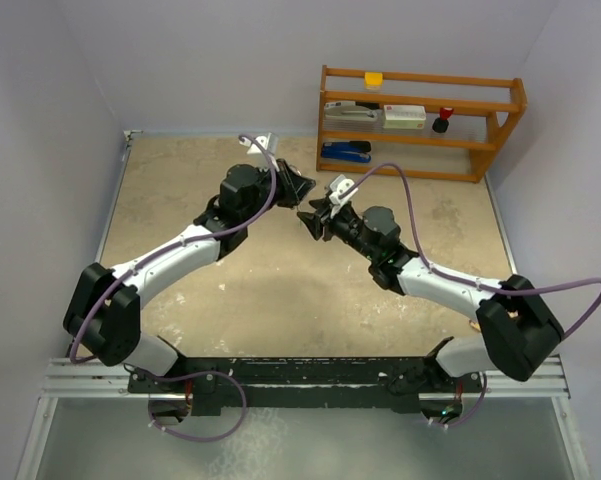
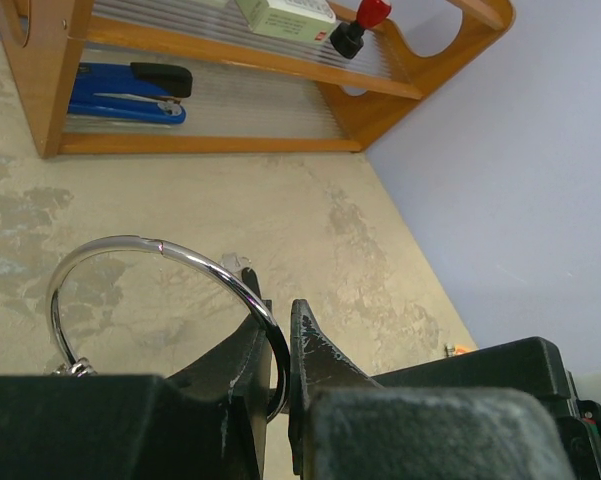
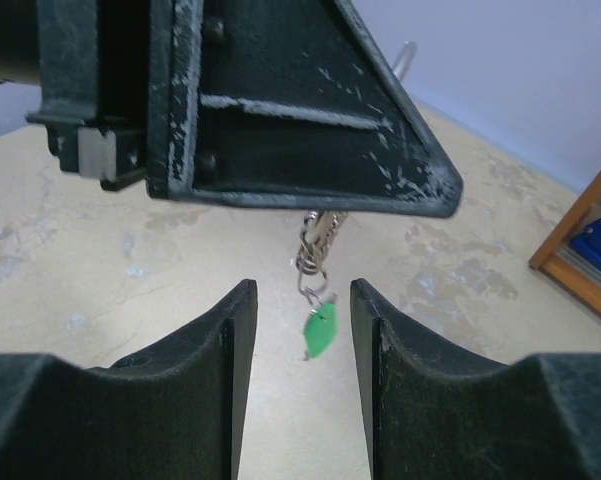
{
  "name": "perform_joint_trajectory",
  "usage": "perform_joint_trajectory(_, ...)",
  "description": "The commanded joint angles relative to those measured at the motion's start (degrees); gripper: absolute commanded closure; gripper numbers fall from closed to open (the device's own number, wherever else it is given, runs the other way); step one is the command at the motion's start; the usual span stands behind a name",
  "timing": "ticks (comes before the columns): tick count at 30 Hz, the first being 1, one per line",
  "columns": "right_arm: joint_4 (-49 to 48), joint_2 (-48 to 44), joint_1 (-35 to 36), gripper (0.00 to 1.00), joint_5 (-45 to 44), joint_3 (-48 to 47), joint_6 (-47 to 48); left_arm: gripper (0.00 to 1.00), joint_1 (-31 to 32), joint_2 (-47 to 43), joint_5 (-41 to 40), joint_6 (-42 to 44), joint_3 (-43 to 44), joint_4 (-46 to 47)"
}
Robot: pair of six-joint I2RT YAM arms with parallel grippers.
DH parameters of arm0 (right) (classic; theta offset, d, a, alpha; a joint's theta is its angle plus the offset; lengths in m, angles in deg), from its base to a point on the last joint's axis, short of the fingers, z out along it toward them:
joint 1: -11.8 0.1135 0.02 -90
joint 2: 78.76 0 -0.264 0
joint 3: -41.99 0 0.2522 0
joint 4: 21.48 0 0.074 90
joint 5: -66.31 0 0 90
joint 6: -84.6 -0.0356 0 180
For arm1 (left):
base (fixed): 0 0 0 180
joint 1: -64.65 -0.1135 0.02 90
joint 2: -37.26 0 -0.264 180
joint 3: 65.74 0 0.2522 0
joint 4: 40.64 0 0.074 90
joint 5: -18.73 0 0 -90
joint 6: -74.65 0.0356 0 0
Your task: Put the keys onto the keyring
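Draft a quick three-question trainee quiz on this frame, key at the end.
1. True or false: the left gripper is clamped on the ring.
2. The key dangling in front of the right gripper has a head that is: A red, B green, C yellow.
3. Are the right gripper's jaws open or shut?
Key: 1 true; 2 B; 3 open.

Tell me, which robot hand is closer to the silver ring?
Left. The left gripper pinches the keyring itself; the right gripper is open, facing the hanging green key, touching nothing.
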Motion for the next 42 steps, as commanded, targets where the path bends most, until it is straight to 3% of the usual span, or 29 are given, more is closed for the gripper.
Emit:
perform_joint_trajectory(1,-2.61,1.08,0.07,0.56,1.99,-3.33,-1.8,1.0,1.6,0.95,-2.53,1.12,3.86,0.15)
perform_joint_trajectory(16,-9.08,4.29,0.06,0.73,-1.44,-3.1,-5.52,1.0,4.59,0.8,-4.21,0.33,4.36,0.0)
perform_joint_trajectory(25,-16.59,5.19,0.02,0.95,-5.81,-0.1,-7.24,1.0,5.14,1.13,-4.15,-0.16,5.14,0.35)
perform_joint_trajectory(29,-17.77,5.17,0.06,1.0,-7.59,0.78,-7.24,1.0,5.1,1.34,-4.24,0.39,5.79,-0.14)
perform_joint_trajectory(36,-17.85,4.04,-0.25,1.0,-11.23,2.11,-6.51,0.73,5.1,0.9,-5.49,1.47,6.79,-1.29)
perform_joint_trajectory(42,-18.23,1.78,-1.67,1.0,-12.09,4.28,-5.95,0.68,5.07,-3.23,-9.91,2.82,5.68,-3.45)
